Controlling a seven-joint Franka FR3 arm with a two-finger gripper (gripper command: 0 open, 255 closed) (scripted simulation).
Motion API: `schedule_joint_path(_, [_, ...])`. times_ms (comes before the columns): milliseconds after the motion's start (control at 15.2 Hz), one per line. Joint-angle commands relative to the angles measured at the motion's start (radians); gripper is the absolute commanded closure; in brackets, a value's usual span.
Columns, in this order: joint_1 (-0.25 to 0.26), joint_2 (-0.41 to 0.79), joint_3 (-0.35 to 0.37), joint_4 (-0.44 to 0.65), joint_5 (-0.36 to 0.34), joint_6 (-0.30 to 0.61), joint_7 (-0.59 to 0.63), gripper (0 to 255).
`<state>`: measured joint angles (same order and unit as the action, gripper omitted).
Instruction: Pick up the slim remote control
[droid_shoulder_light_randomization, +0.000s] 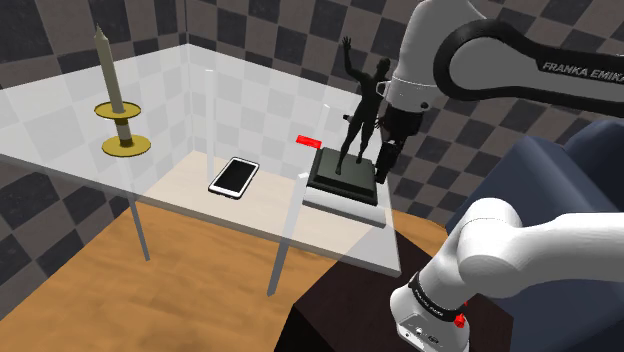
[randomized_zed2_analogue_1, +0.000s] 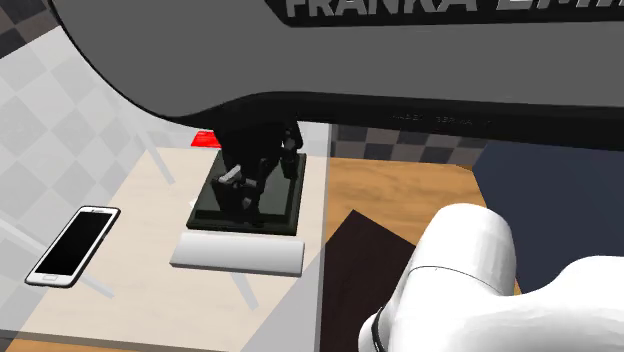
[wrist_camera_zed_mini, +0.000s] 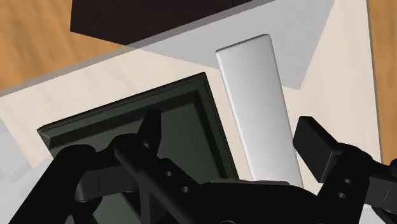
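Note:
The slim remote control (droid_shoulder_light_randomization: 345, 208) (randomized_zed2_analogue_1: 237, 254) (wrist_camera_zed_mini: 257, 108) is a plain white flat bar. It lies on the glass table (droid_shoulder_light_randomization: 90, 150), right against the dark square base (droid_shoulder_light_randomization: 345, 172) (wrist_camera_zed_mini: 178, 121) of a black figurine (droid_shoulder_light_randomization: 362, 110). My black gripper (droid_shoulder_light_randomization: 385, 165) (randomized_zed2_analogue_1: 245, 185) (wrist_camera_zed_mini: 232, 137) hangs open just above them. In the wrist view one fingertip (wrist_camera_zed_mini: 149, 127) stands over the base and the other fingertip (wrist_camera_zed_mini: 315, 143) beyond the remote's far long edge, so the remote lies between them, untouched.
A white-framed phone (droid_shoulder_light_randomization: 234, 177) (randomized_zed2_analogue_1: 75, 245) lies further along the table. A small red object (droid_shoulder_light_randomization: 307, 141) (randomized_zed2_analogue_1: 206, 138) sits behind the figurine. A tall candlestick (droid_shoulder_light_randomization: 118, 100) stands at the shoulder view's far left. The table edge and wooden floor (wrist_camera_zed_mini: 38, 38) are close to the remote.

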<state>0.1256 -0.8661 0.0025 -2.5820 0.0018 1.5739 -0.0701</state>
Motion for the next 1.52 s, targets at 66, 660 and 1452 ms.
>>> schedule_joint_path(66, [0.072, -0.025, 0.023, -0.097, -0.019, -0.002, -0.103, 0])
schedule_joint_path(660, [0.136, -0.051, 0.040, -0.253, -0.039, 0.079, -0.189, 0])
schedule_joint_path(1452, [0.143, -0.048, 0.045, -0.271, -0.033, 0.099, -0.180, 255])
